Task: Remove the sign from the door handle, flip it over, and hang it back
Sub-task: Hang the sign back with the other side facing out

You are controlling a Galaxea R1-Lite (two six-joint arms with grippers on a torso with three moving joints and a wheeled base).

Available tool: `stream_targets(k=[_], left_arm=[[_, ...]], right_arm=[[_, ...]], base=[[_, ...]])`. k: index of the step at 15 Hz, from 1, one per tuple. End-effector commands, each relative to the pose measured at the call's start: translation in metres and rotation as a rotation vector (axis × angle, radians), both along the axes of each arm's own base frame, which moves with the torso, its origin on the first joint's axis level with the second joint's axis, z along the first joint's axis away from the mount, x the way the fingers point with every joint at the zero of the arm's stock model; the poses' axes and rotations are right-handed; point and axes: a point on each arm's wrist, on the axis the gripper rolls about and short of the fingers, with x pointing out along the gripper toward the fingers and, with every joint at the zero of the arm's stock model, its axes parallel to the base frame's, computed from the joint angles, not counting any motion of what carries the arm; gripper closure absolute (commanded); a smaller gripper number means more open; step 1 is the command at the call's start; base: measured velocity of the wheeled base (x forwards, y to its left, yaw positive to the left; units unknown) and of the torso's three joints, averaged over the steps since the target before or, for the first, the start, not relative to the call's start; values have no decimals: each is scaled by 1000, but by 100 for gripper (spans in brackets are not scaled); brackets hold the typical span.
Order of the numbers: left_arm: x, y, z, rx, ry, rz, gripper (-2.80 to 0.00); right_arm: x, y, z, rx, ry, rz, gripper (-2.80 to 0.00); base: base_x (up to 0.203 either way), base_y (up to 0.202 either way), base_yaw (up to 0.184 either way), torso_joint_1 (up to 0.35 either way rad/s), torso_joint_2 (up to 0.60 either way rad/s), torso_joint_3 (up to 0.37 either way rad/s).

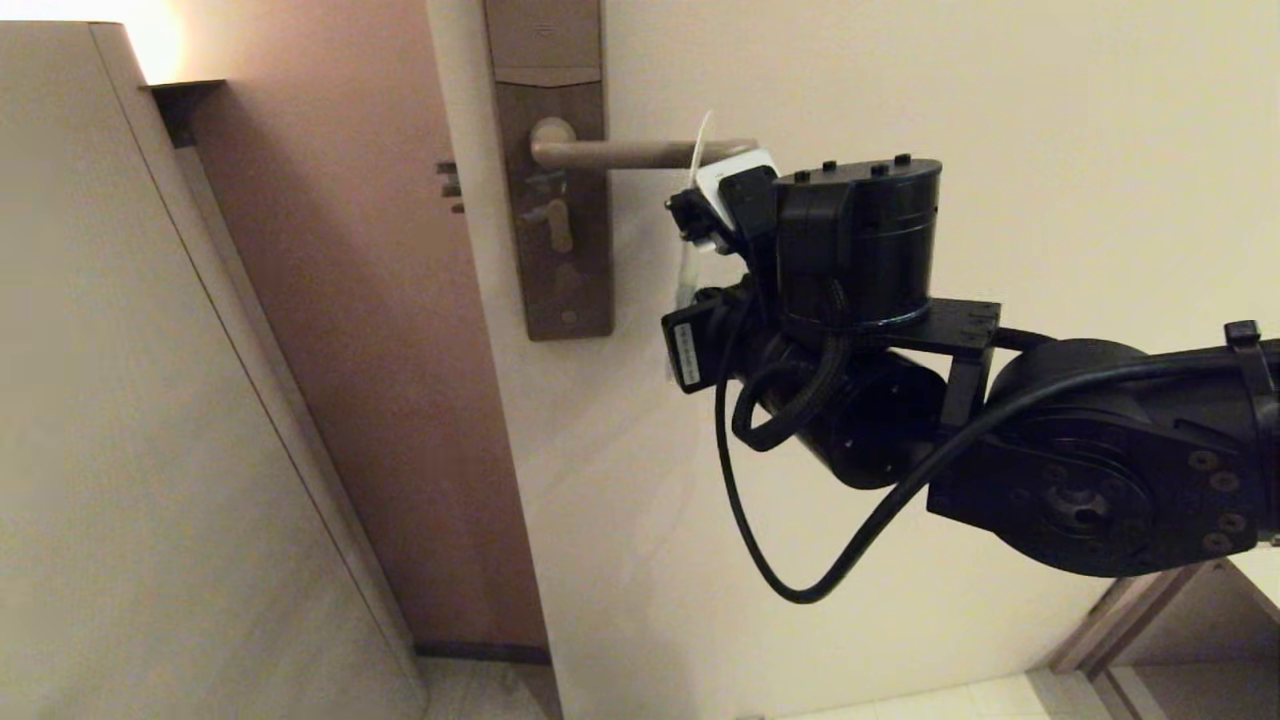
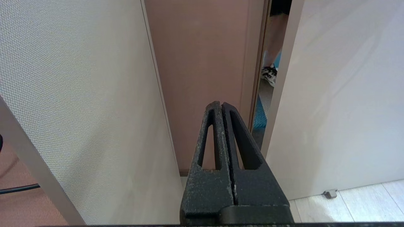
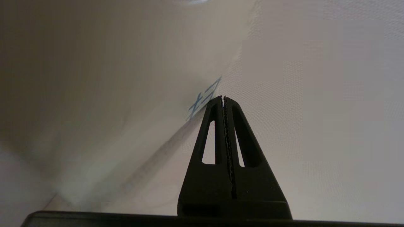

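The sign (image 1: 700, 150) is seen edge-on, hung on the door handle (image 1: 640, 153); rehanging judged done; right gripper (image 3: 223, 98) clenched, empty, beside it; left gripper (image 2: 221, 105) clenched, parked.

Taupe-bronze door handle (image 1: 630, 153), brown backplate (image 1: 560, 200), off-white sign (image 1: 697, 160), black pincer (image 3: 224, 98)

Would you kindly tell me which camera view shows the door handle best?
The head view: the door handle shows nearly whole on its backplate, its tip behind the right arm. Neither the left wrist view nor the right wrist view shows it.
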Motion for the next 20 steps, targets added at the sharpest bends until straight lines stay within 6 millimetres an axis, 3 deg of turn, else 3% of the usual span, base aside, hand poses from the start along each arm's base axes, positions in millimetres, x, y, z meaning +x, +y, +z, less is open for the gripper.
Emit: stream_targets(k=[1, 6, 16, 20], left_arm=[[0, 0, 0, 0, 1, 0, 0], [0, 0, 0, 0, 0, 0, 0], [0, 0, 0, 0, -1, 0, 0], [0, 0, 0, 0, 2, 0, 0]], right_arm=[[-1, 3, 1, 1, -4, 5, 0], [2, 17, 14, 18, -47, 37, 0], [-2, 66, 8, 16, -78, 123, 0], [-3, 73, 8, 6, -90, 137, 0]], base=[[0, 0, 0, 0, 0, 0], [0, 0, 0, 0, 0, 0], [0, 0, 0, 0, 0, 0], [0, 0, 0, 0, 0, 0]])
